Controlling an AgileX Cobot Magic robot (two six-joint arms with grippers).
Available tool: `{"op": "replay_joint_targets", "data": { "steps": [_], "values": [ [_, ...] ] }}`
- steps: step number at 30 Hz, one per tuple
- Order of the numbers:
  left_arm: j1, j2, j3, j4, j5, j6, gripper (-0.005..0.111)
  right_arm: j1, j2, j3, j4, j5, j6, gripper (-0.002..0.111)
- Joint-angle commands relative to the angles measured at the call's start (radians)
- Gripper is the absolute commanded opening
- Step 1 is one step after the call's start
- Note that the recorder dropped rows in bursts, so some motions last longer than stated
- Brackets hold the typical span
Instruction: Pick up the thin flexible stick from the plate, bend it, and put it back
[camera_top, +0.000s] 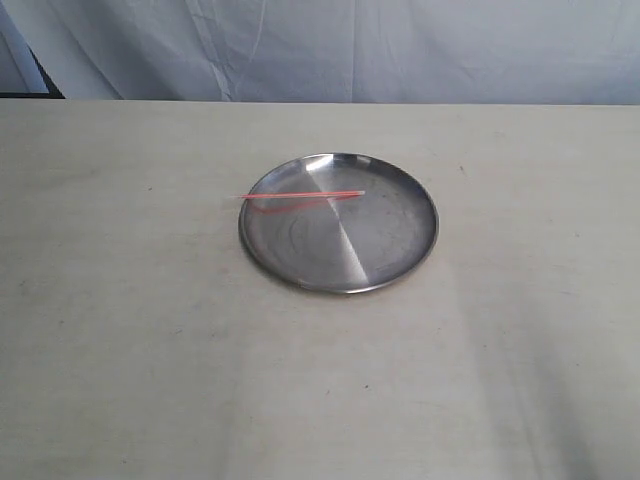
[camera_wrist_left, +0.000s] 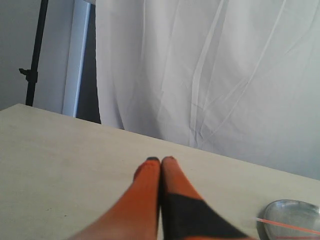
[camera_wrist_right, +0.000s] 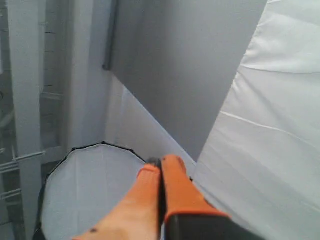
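Observation:
The shiny steel plate (camera_top: 338, 222) sits near the middle of the table. The thin red-orange stick (camera_top: 300, 195) lies straight across its far left part, its pale tip poking over the left rim. In the left wrist view the plate (camera_wrist_left: 292, 215) and the stick (camera_wrist_left: 287, 226) show at one corner. My left gripper (camera_wrist_left: 160, 160) is shut and empty, held above bare table well away from the plate. My right gripper (camera_wrist_right: 161, 160) is also shut and empty, pointing off at the backdrop. Neither gripper appears in the exterior view.
A pale table (camera_top: 150, 330) spreads around the plate. A white cloth backdrop (camera_top: 350, 50) hangs behind its far edge. A black stand (camera_wrist_left: 35, 55) and a round white reflector (camera_wrist_right: 85, 190) are off the table.

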Motion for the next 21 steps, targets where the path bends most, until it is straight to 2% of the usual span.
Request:
{"op": "replay_joint_targets", "data": {
  "steps": [1,3,6,8,11,13,21],
  "values": [
    [-0.001,0.001,0.004,0.007,-0.006,-0.002,0.000,-0.006,-0.004,-0.010,0.156,0.203,-0.127,-0.001],
    [-0.001,0.001,0.004,0.007,-0.006,-0.002,0.000,-0.006,0.011,-0.080,0.269,0.365,-0.503,-0.001],
    [-0.001,0.001,0.004,0.007,-0.006,-0.002,0.000,-0.006,0.138,-0.195,0.396,0.532,-1.244,-0.001],
    [-0.001,0.001,0.004,0.007,-0.006,-0.002,0.000,-0.006,0.270,-0.281,0.470,0.560,-1.473,-0.001],
    [-0.001,0.001,0.004,0.007,-0.006,-0.002,0.000,-0.006,0.542,-0.444,0.451,0.657,-1.712,-0.001],
    [-0.001,0.001,0.004,0.007,-0.006,-0.002,0.000,-0.006,0.768,-0.594,0.449,0.849,-1.843,-0.001],
    [-0.001,0.001,0.004,0.007,-0.006,-0.002,0.000,0.004,1.679,-1.408,0.422,1.695,-1.883,-0.001]
  ]
}}
